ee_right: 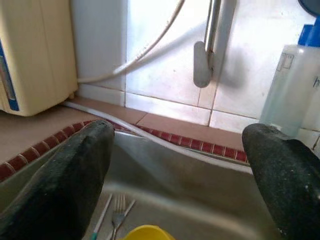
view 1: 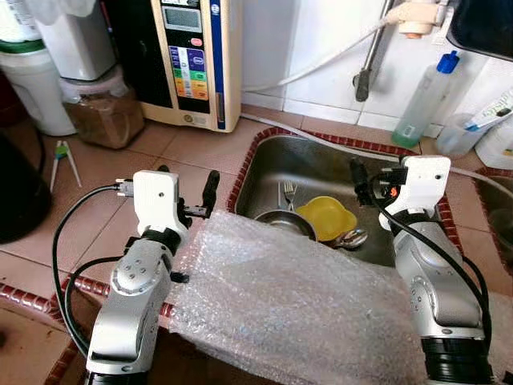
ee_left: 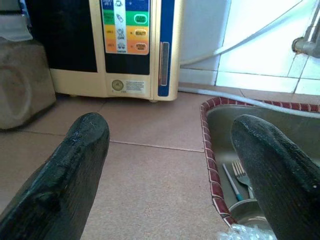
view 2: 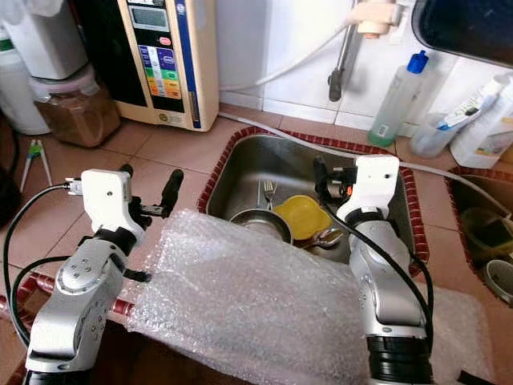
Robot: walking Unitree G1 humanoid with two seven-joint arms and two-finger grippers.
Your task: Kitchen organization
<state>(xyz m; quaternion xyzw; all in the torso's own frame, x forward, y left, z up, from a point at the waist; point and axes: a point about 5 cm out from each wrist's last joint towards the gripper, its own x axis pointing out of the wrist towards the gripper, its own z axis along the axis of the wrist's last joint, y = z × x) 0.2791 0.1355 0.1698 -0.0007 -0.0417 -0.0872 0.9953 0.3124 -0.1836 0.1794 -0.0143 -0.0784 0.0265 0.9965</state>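
A steel sink (view 1: 317,164) with a red mosaic rim is set into the tiled counter. In it lie a yellow bowl (view 1: 325,215), a metal bowl (view 1: 280,218), a fork (view 1: 289,192) and a spoon (view 1: 353,237). A sheet of bubble wrap (view 1: 288,309) lies across the sink's near edge, covering part of the dishes. My left gripper (view 1: 187,184) hovers open over the counter beside the sink's left rim, empty. Above the right side of the basin, my right gripper (view 2: 323,178) stands open, with the yellow bowl (ee_right: 145,233) well below its fingers and to their left.
A cream water machine (view 1: 192,56) stands at the back left, beside a jar of brown contents (view 1: 103,112). A faucet pipe (view 1: 370,56) and white hose (view 1: 321,64) run along the tiled wall. A blue-capped bottle (view 1: 425,100) stands at the back right. A green-handled tool (view 1: 61,154) lies left.
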